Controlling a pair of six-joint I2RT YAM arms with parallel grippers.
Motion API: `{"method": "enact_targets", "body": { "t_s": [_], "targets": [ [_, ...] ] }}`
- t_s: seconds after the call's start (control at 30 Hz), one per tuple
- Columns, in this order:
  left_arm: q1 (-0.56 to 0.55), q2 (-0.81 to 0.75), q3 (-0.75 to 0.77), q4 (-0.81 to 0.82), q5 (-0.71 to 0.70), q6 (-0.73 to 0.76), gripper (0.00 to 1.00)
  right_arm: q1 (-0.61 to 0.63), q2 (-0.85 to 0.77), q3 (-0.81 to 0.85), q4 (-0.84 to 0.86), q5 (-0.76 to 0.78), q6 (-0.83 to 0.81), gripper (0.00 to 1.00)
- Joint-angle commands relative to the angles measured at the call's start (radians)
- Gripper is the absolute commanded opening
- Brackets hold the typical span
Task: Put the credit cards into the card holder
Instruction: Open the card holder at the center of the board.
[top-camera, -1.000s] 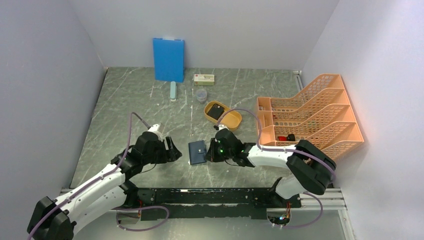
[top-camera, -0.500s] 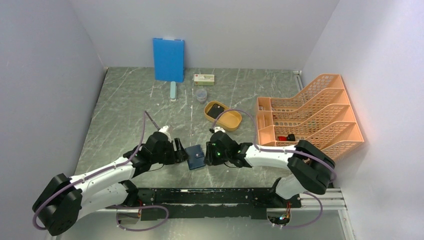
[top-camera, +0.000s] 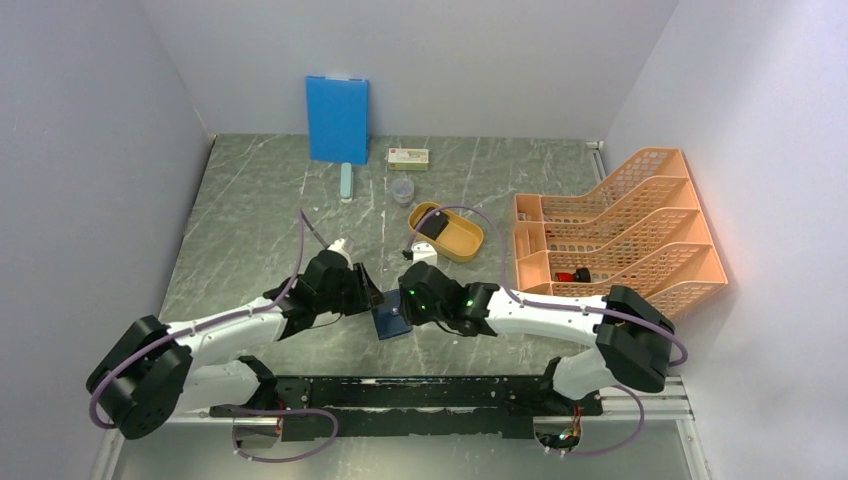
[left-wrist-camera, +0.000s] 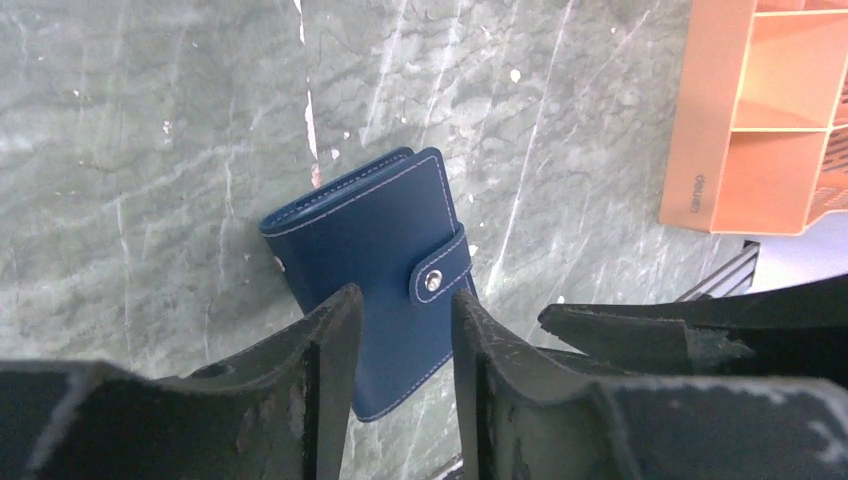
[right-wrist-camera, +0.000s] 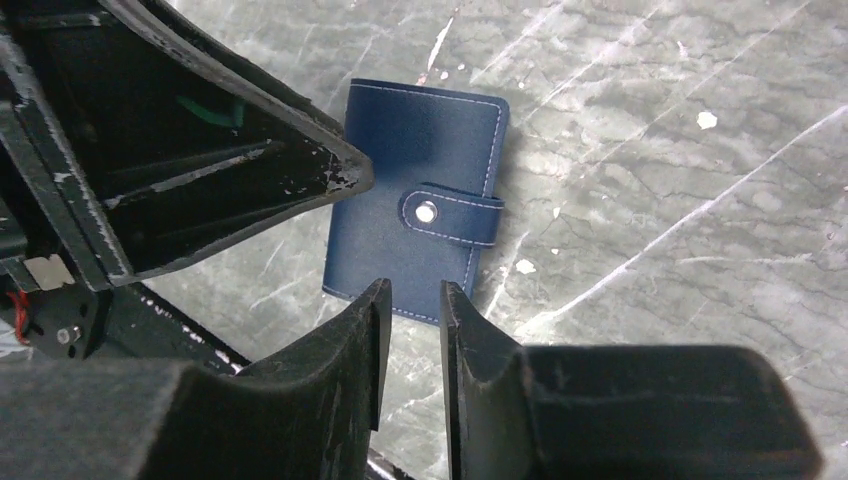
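The card holder (top-camera: 389, 321) is a closed dark navy case with a snap clasp tab, lying flat on the grey marble table. It shows in the left wrist view (left-wrist-camera: 365, 240) and the right wrist view (right-wrist-camera: 415, 170). My left gripper (top-camera: 368, 298) hovers at its left edge, jaws partly open and empty (left-wrist-camera: 403, 297). My right gripper (top-camera: 407, 300) hovers at its right edge, jaws a narrow gap apart and empty (right-wrist-camera: 413, 290). The two grippers nearly meet over the holder. No credit card is plainly visible; a dark flat item (top-camera: 432, 226) lies in the yellow-orange tray (top-camera: 462, 243).
A blue board (top-camera: 337, 118) leans on the back wall. A small box (top-camera: 408, 157), a clear cup (top-camera: 402, 190) and a pale green bar (top-camera: 346, 182) sit near it. An orange file rack (top-camera: 620, 235) stands at the right.
The left gripper moved right, closing in on the card holder, and the right gripper rose a little. The holder shifted slightly toward the near edge and turned a little.
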Motion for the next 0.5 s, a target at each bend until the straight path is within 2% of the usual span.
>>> {"method": "enact_targets", "body": {
  "t_s": [0.0,0.33,0.47],
  "targets": [
    [-0.003,0.051,0.039,0.071,-0.006,-0.021,0.39,0.021,0.036,0.034,0.004,0.1,-0.016,0.27],
    [0.017,0.16,0.015,0.125,-0.017,-0.038,0.07,0.063,0.14,0.117,0.019,0.17,-0.05,0.26],
    [0.021,0.179,0.002,0.136,-0.019,-0.045,0.05,0.079,0.176,0.146,0.008,0.195,-0.063,0.28]
  ]
}}
